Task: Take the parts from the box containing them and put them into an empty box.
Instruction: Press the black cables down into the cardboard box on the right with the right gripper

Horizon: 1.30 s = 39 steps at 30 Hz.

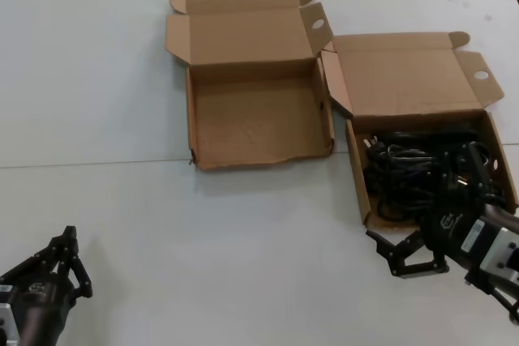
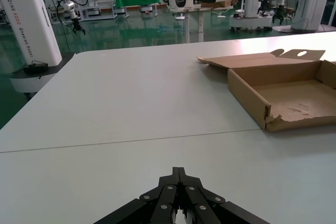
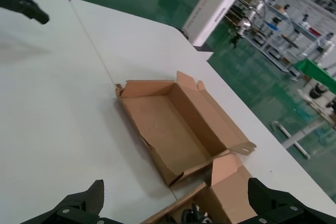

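White tabletop [image 1: 122, 224] filled most of what you were looking at, with a factory floor of other robots and green flooring beyond it in the wrist views. Two open cardboard mailers sat side by side, near corners almost touching. Nothing of the task was done yet, as far as you could judge: the empty box [image 1: 255, 123], the one with the ragged, wavy front rim, showed only bare cardboard inside, while the box containing them [image 1: 359, 192] held the whole dark tangle of parts [image 1: 413, 172], black cords and plugs heaped together against its straight front rim. No cord lay on the table or in either gripper.

Your right gripper [image 1: 405, 255] hung just in front of the full box's near edge, low and on your right, its fingers spread wide with nothing between them. The right wrist view confirmed that: both fingertips stood well apart at the frame's edges, with the bare box between them and a glimpse of plugs at the lower edge.

Your left gripper [image 1: 69, 261] sat idle at your near left, well apart from both boxes, fingers brought together to a point and gripping nothing.

So every cord was left to move. I'd expect the tangle to resist coming out one piece at a time.
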Available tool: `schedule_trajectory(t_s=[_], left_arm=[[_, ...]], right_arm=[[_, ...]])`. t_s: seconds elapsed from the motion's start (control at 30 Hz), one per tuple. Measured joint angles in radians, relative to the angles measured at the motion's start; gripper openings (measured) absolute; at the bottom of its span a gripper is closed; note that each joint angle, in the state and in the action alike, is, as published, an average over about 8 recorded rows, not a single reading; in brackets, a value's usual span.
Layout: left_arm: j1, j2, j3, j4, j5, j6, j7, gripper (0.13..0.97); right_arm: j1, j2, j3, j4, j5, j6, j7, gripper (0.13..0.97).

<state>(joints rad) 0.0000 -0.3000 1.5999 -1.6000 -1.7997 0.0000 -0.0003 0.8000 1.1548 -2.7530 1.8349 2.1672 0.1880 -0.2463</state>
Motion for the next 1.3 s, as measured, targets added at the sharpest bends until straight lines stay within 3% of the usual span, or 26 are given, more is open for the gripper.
schedule_trajectory(t_s=[0.23, 0.5, 0.9, 1.3], left_arm=[[0.000, 0.000, 0.000, 0.000, 0.000, 0.000, 0.000, 0.157], [0.000, 0.000, 0.000, 0.000, 0.000, 0.000, 0.000, 0.157], [0.000, 0.000, 0.000, 0.000, 0.000, 0.000, 0.000, 0.156], [0.000, 0.000, 0.000, 0.000, 0.000, 0.000, 0.000, 0.156]], right_arm=[[0.048, 0.005, 0.000, -0.033, -0.112, -0.137, 0.000, 0.966], [0.089, -0.016, 0.052, -0.077, -0.472, -0.422, 0.000, 0.966], [-0.207, -0.231, 0.582, -0.099, -0.963, -0.786, 0.000, 0.966], [-0.377, -0.690, 1.124, -0.030, -1.486, -1.213, 0.000, 0.966]])
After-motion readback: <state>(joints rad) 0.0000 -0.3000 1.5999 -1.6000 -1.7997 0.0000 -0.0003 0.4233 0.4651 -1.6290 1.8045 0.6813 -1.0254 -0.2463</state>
